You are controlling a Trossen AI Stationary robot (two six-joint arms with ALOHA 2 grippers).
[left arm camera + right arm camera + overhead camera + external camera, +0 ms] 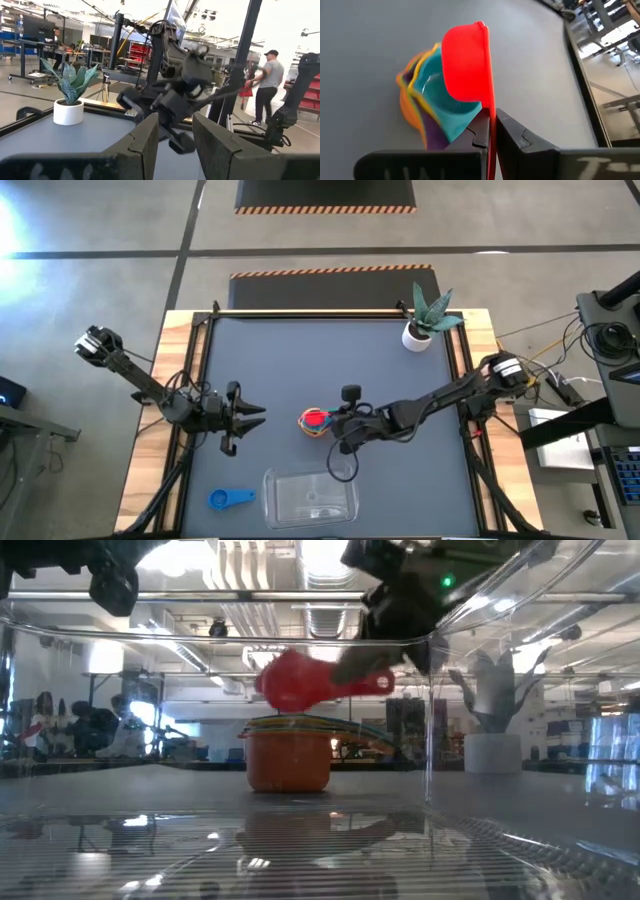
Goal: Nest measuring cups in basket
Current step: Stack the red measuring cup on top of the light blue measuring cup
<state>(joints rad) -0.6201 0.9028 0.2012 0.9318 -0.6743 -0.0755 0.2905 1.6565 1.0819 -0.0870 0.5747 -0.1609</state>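
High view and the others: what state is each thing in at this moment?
red cup: lifted, held above the stack
nested stack: on the table, outside the basket
blue cup: loose on the table
basket: holds no cups
right gripper: shut on the red cup's handle
left gripper: open, holding nothing

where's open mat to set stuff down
Bare mat lies between the plant pot and the left hand, along the far edge. It is crowded around the nested stack, where the right hand holds the red cup, and near the basket and blue cup.
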